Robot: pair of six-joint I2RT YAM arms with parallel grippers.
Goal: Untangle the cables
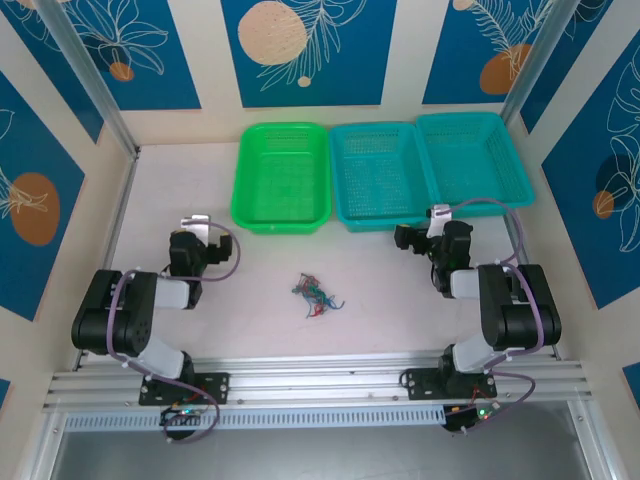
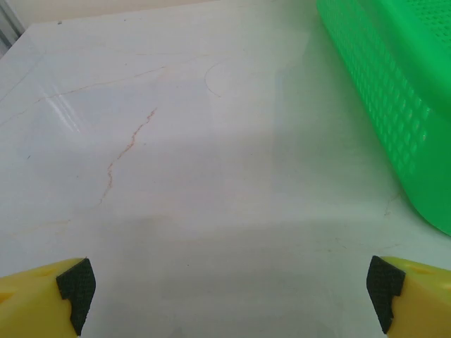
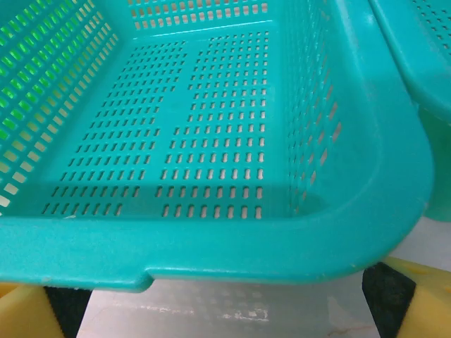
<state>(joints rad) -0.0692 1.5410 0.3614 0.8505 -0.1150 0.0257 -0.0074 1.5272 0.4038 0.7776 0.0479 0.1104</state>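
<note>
On the counter (image 1: 250, 320), seen from above, the cables (image 1: 316, 293) lie knotted midway. At the left wrist, the left end effector (image 2: 229, 296) gapes empty; at the right wrist, the right end effector (image 3: 222, 306) likewise. I'd pinch opposite loose strands.

L arm (image 1: 130, 310): base near-left, elbow folded out to the left, forearm angled far-right, wrist low. The left gripper (image 1: 200, 230) points to the far side, jaws spread wide w/ nothing btwn them. Its wrist cam shows the yellow left fingers (image 2: 39, 299) w/ black pads at both lower corners.

R arm (image 1: 510, 305): base near-right, elbow bunched out to the right, forearm reaching far-left, wrist low. The right gripper (image 1: 415, 236) aims far-left, jaws also fully apart, empty. The yellow right fingers (image 3: 423, 299) sit at the lower corners of its wrist view.

Arms well apart, approx mirrored.
</note>
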